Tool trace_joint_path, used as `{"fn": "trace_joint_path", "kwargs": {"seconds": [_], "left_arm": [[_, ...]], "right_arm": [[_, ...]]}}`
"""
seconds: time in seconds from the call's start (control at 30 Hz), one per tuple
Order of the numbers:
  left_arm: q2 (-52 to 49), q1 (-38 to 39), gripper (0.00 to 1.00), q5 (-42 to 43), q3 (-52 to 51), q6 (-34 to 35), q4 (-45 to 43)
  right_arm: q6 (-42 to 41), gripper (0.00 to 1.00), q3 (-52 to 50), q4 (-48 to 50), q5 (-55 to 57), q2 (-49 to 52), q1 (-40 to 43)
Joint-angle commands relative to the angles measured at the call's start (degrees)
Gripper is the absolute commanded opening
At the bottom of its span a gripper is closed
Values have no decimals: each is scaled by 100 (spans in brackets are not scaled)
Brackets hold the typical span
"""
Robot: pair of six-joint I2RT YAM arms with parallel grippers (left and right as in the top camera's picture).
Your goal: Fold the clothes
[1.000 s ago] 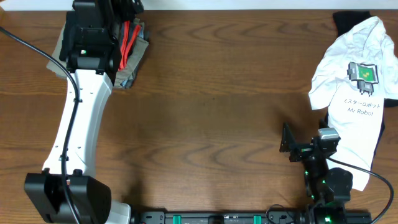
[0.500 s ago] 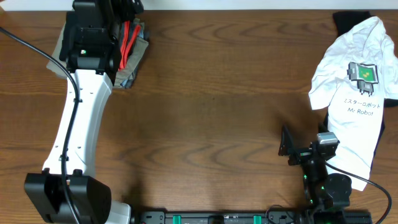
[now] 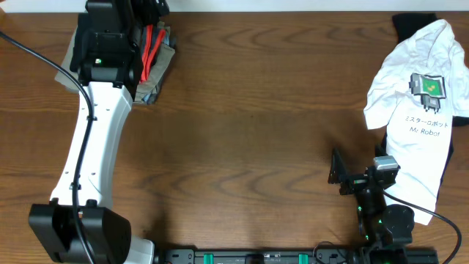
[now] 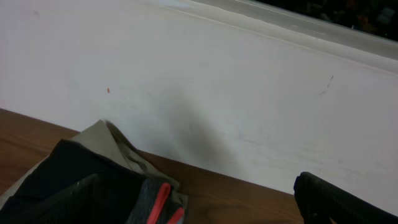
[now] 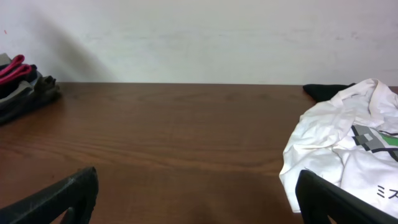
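The black trousers [image 3: 152, 53] lie folded in a small pile at the table's far left corner, their grey waistband and red-orange stripes showing. They also show in the left wrist view [image 4: 74, 180] and far off in the right wrist view [image 5: 18, 78]. My left gripper [image 3: 149, 13] hovers over the pile by the back wall, open and empty [image 4: 205, 196]. My right gripper [image 3: 341, 174] is open and empty near the front right, well above bare wood [image 5: 199, 199].
Khaki trousers [image 3: 73, 53] lie under the black pile and show in the left wrist view [image 4: 118, 140]. A white T-shirt with a robot print [image 3: 418, 110] lies crumpled at the right, over a dark garment [image 3: 407, 26]. A white wall [image 4: 217, 81] runs along the back edge.
My right gripper has drawn back slightly toward the front edge. The left arm and the clothes have not moved.
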State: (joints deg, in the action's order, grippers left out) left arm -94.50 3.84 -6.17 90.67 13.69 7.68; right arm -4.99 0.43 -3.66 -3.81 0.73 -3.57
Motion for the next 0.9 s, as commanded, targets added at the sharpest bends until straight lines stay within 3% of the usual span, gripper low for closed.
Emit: {"fn": "trace_joint_path", "kwargs": {"seconds": [0.0,0.47,0.7,0.87], "left_arm": [[2,-15,98,-24,31,-7,4],[2,-15,98,-24,31,-7,4],[11,-11,98,-437,31,-138,2],[258,-11,98,-450,31,-131,949]], "right_arm": [[35,99,-11,-28,59,-39,-48],[35,99,-11,-28,59,-39,-48],[35,99,-11,-28,59,-39,-48],[35,99,-11,-28,59,-39,-48]]}}
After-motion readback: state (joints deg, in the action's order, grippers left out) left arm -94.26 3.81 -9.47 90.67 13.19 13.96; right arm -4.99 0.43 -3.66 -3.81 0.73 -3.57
